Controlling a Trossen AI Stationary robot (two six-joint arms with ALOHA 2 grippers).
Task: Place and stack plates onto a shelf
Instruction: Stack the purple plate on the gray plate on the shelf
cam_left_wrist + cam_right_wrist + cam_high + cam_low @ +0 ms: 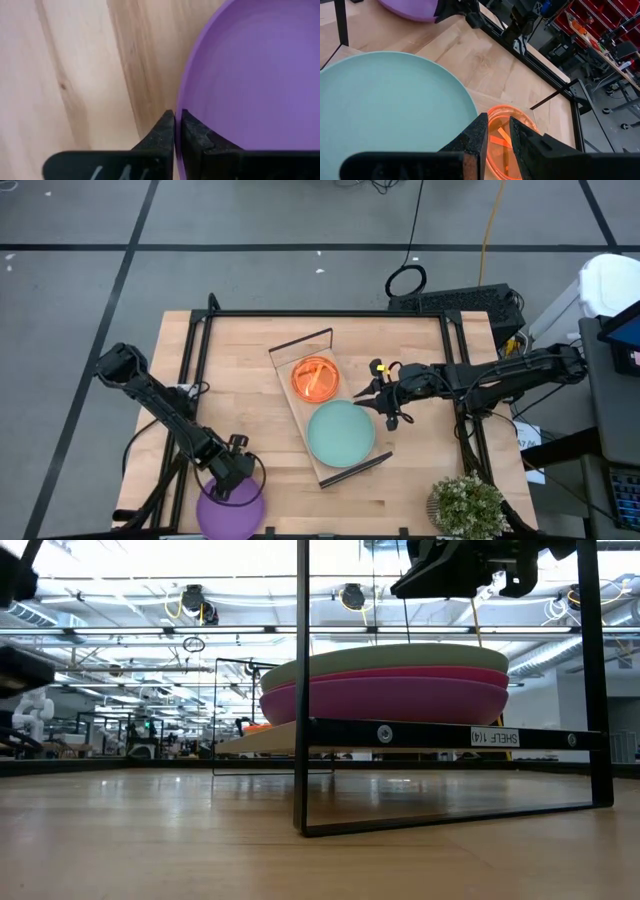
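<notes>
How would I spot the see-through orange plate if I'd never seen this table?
Find the wooden shelf lying slantwise mid-table. Two plates sit on it, beside the right end effector; the orange plate is the smaller one at the far end, translucent and divided, unlike the bigger opaque teal plate.

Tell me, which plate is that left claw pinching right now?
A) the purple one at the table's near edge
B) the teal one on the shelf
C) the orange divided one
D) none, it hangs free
A: the left claw is shut on the rim of the purple plate at the table's edge, while the teal plate and the orange divided plate lie on the shelf.
</notes>
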